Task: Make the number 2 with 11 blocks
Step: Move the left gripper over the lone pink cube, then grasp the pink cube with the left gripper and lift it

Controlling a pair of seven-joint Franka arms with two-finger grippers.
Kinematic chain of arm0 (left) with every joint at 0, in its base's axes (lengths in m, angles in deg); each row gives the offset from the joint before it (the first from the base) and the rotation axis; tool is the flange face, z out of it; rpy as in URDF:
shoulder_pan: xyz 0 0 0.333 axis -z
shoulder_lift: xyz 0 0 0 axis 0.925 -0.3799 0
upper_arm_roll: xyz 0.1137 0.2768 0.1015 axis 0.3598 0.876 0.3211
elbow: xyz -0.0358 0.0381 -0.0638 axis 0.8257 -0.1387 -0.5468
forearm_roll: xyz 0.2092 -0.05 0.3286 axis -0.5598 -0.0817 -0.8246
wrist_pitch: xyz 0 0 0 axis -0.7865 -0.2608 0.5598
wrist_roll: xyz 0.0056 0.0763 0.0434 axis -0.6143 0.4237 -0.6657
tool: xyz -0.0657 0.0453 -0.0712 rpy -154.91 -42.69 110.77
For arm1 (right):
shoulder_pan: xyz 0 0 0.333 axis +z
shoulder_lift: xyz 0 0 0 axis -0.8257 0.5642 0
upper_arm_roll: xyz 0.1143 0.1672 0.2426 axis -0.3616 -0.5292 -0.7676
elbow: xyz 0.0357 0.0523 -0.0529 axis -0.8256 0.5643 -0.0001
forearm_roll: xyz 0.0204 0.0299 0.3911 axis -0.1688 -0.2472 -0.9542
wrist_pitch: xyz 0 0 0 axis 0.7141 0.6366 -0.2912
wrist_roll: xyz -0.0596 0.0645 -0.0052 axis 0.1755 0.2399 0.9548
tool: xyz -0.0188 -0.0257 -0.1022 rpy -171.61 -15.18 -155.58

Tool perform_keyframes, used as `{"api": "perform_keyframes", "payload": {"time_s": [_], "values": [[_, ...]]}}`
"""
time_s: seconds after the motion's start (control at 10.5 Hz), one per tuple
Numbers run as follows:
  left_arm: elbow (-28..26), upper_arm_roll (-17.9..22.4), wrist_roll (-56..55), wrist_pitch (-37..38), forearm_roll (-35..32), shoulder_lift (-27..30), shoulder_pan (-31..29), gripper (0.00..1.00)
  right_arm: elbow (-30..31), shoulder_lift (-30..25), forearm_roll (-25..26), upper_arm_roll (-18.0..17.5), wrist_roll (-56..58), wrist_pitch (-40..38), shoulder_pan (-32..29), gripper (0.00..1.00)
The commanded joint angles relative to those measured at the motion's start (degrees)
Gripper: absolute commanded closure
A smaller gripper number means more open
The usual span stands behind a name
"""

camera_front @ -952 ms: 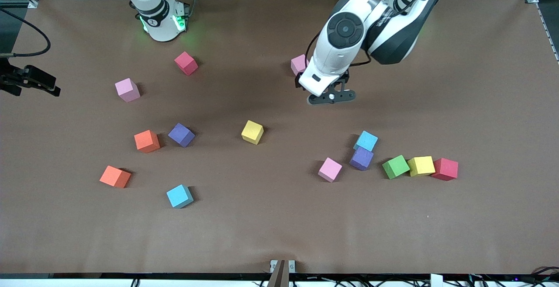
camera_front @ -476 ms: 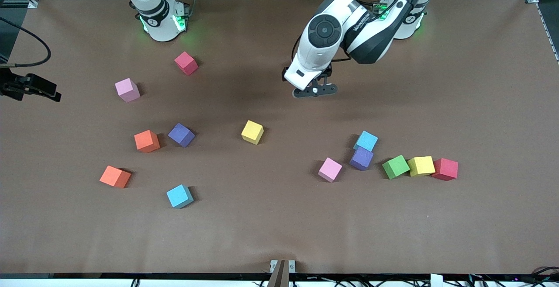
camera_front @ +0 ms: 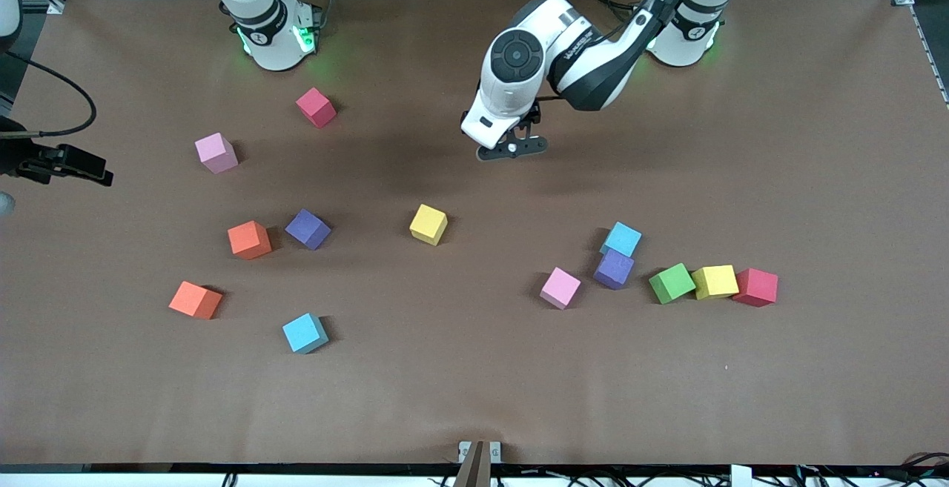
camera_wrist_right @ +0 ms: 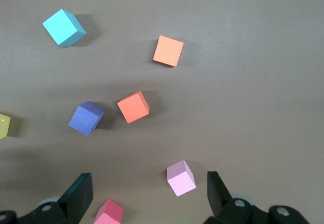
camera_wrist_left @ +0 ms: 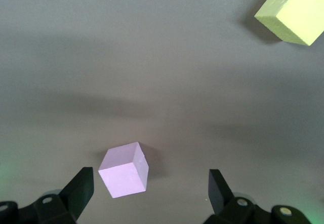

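Observation:
The blocks lie scattered on the brown table (camera_front: 474, 398), and no number 2 is in view. My left gripper (camera_front: 511, 149) hangs open over a pink block (camera_wrist_left: 124, 169), which sits on the table well below its fingers (camera_wrist_left: 81, 186), untouched; the hand hides that block in the front view. A yellow block (camera_front: 428, 224) lies nearer the front camera. My right gripper (camera_wrist_right: 148, 183) is open and empty, high over the right arm's end, above another pink block (camera_wrist_right: 181, 178). Orange (camera_front: 249, 239), purple (camera_front: 308, 228) and sky-blue (camera_front: 305, 333) blocks lie there too.
Toward the left arm's end, pink (camera_front: 560, 287), sky-blue (camera_front: 621, 239) and purple (camera_front: 613, 269) cubes cluster beside a touching row of green (camera_front: 672, 282), yellow (camera_front: 715, 281) and crimson (camera_front: 755, 287). Another crimson cube (camera_front: 316, 107) lies near the right arm's base.
My left arm has swung toward the right arm's end and the bases, and its hand now covers the pink block in the front view. The blocks have not moved.

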Motion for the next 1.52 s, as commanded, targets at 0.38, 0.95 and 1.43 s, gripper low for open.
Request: {"api": "perform_keyframes", "payload": {"time_s": [0.38,0.95,1.43], "values": [[-0.4,-1.1,-5.1,-1.2,1.3,-1.3,2.3,0.00,-0.6,1.0,0.3,-0.5,-0.7,0.3,-0.3,0.00],[-5.0,-5.7,-5.2,-11.0,1.1,-3.2,2.2,0.00,-0.6,1.6,0.3,-0.4,-0.7,0.6,-0.4,0.00],[-13.5,-6.4,-4.5,-10.7,1.2,4.8,0.2,0.00,-0.6,3.3,0.2,-0.5,-0.8,2.0,-0.5,0.00]]}}
